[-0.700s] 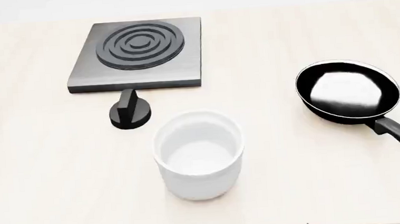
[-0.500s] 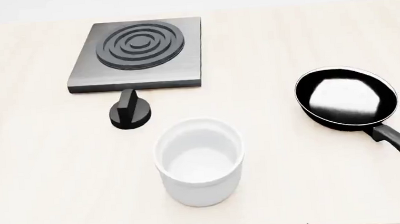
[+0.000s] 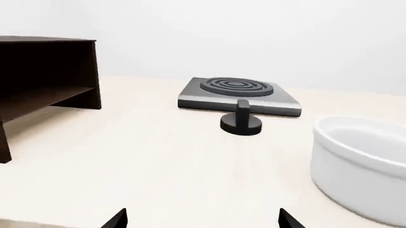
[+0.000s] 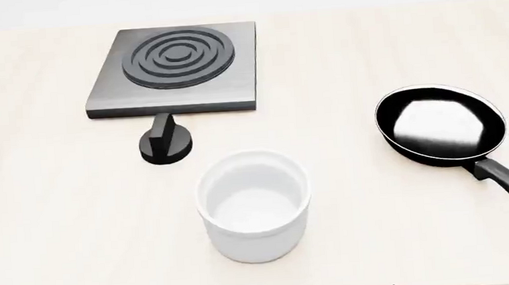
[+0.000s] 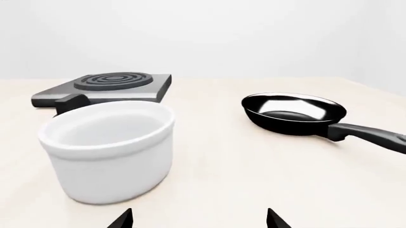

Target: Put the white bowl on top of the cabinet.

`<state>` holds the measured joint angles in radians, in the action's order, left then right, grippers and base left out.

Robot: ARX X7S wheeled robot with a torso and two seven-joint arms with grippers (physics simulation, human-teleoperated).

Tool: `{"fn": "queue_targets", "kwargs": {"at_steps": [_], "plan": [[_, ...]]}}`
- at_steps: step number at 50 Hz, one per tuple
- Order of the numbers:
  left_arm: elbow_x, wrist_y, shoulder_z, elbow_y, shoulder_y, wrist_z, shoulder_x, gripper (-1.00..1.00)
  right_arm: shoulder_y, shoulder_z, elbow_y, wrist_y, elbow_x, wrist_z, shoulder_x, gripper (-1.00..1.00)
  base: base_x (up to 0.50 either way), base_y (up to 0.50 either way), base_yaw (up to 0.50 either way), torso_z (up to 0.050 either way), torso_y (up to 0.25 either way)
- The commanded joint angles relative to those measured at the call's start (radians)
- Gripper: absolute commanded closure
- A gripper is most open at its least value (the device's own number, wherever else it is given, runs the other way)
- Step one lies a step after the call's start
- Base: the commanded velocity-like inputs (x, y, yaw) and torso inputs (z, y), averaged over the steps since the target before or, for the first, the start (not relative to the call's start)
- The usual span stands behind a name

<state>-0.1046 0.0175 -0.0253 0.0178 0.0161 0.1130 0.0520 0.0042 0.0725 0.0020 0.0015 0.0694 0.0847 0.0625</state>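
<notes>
1. The white bowl (image 4: 254,206) sits upright on the pale counter (image 4: 63,216), near the front edge and about in the middle.
2. The cabinet (image 3: 44,76) stands far off to the left. In the head view only a dark sliver shows at the left edge.
3. A grey stove plate (image 4: 176,68) is behind the bowl, with a black knob (image 4: 166,143) between them. A black frying pan (image 4: 441,126) lies to the right.
4. The left pincer (image 3: 199,221) and the right pincer (image 5: 198,219) both look spread apart and hold nothing. Only their tips show, so I am not fully sure.
5. I think the job is at the very start: reaching for the bowl.
6. Next, a pincer should go to the bowl's rim and squeeze it, then lift and carry it left onto the cabinet's flat top.
</notes>
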Motion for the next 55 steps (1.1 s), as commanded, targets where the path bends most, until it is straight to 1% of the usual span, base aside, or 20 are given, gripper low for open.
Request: {"fn": "queue_targets", "kwargs": {"at_steps": [1,2,4,8,9,10,11,13,14,21,22,23,32,36,38,40,46,48,50,55], "plan": [[-0.029,0.025,0.058,0.048,0.038,0.111,0.003,-1.00,0.004,0.013,0.002,-0.001,0.025,0.019,0.014,-1.00,0.00,0.00,0.00,0.000,0.000],[-0.019,0.023,0.066,0.054,0.041,0.132,0.004,-1.00,0.003,0.014,0.001,-0.001,0.027,0.021,0.015,-1.00,0.00,0.00,0.00,0.000,0.000],[-0.049,0.032,0.110,0.092,0.062,0.170,-0.001,-1.00,0.003,0.017,-0.001,0.000,0.028,0.025,0.017,-1.00,0.00,0.00,0.00,0.000,0.000],[-0.044,0.041,0.147,0.107,0.076,0.247,-0.011,-1.00,0.008,0.019,0.004,0.001,0.035,0.031,0.020,-1.00,0.00,0.00,0.00,0.000,0.000],[-0.047,0.058,0.181,0.110,0.083,0.298,-0.026,-1.00,0.007,0.022,0.004,-0.001,0.034,0.033,0.021,-1.00,0.00,0.00,0.00,0.000,0.000],[-0.050,0.059,0.178,0.110,0.084,0.303,-0.022,-1.00,0.007,0.023,0.004,-0.001,0.035,0.034,0.022,-1.00,0.00,0.00,0.00,0.000,0.000],[-0.050,0.073,0.204,0.112,0.093,0.353,-0.034,-1.00,0.007,0.023,0.002,-0.001,0.037,0.035,0.023,-1.00,0.00,0.00,0.00,0.000,0.000],[-0.052,0.105,0.255,0.130,0.125,0.499,-0.046,-1.00,0.006,0.024,0.000,0.001,0.041,0.038,0.025,-1.00,0.00,0.00,0.00,0.000,0.000],[-0.061,0.126,0.265,0.137,0.140,0.542,-0.044,-1.00,0.007,0.026,0.001,0.000,0.041,0.039,0.026,-1.00,0.00,0.00,0.00,0.000,0.000],[-0.041,0.159,0.277,0.166,0.184,0.690,-0.031,-1.00,0.009,0.035,0.003,-0.001,0.051,0.048,0.034,-1.00,0.00,0.00,0.00,0.000,0.000],[-0.014,0.164,0.290,0.183,0.201,0.745,-0.039,-1.00,0.009,0.037,0.003,-0.001,0.053,0.049,0.035,-1.00,0.00,0.00,0.00,0.000,0.000],[-0.013,0.169,0.294,0.194,0.213,0.771,-0.038,-1.00,0.009,0.038,0.002,0.000,0.054,0.050,0.036,-1.00,0.00,0.00,0.00,0.000,0.000],[-0.005,0.177,0.320,0.243,0.278,0.910,-0.023,-1.00,0.009,0.049,-0.002,0.002,0.067,0.057,0.045,-1.00,0.00,0.00,0.00,0.000,0.000],[-0.002,0.178,0.321,0.256,0.297,0.937,-0.012,-1.00,0.010,0.052,-0.002,0.002,0.072,0.061,0.049,-1.00,0.00,0.00,0.00,0.000,0.000],[0.010,0.173,0.333,0.271,0.316,0.960,-0.008,-1.00,0.011,0.054,-0.001,0.001,0.075,0.064,0.050,-1.00,0.00,0.00,0.00,0.000,0.000],[0.054,0.144,0.342,0.281,0.328,1.000,-0.008,-1.00,0.011,0.055,0.001,0.000,0.076,0.066,0.051,-1.00,0.00,0.00,0.00,0.000,0.000],[-0.035,0.173,0.377,0.227,0.337,1.027,-0.012,-1.00,0.014,0.054,0.004,0.001,0.084,0.079,0.053,-1.00,0.00,0.00,0.00,0.000,0.000],[-0.023,0.147,0.377,0.238,0.338,1.054,-0.012,-1.00,0.014,0.053,0.005,0.000,0.090,0.082,0.053,-1.00,0.00,0.00,0.00,0.000,0.000],[-0.006,0.099,0.393,0.253,0.339,1.114,-0.024,-1.00,0.013,0.054,0.003,-0.001,0.095,0.082,0.055,-1.00,0.00,0.00,0.00,0.000,0.000],[0.012,0.086,0.375,0.264,0.342,1.156,-0.017,-1.00,0.010,0.050,-0.002,-0.006,0.110,0.089,0.056,-1.00,0.00,0.00,0.00,0.000,0.000]]}}
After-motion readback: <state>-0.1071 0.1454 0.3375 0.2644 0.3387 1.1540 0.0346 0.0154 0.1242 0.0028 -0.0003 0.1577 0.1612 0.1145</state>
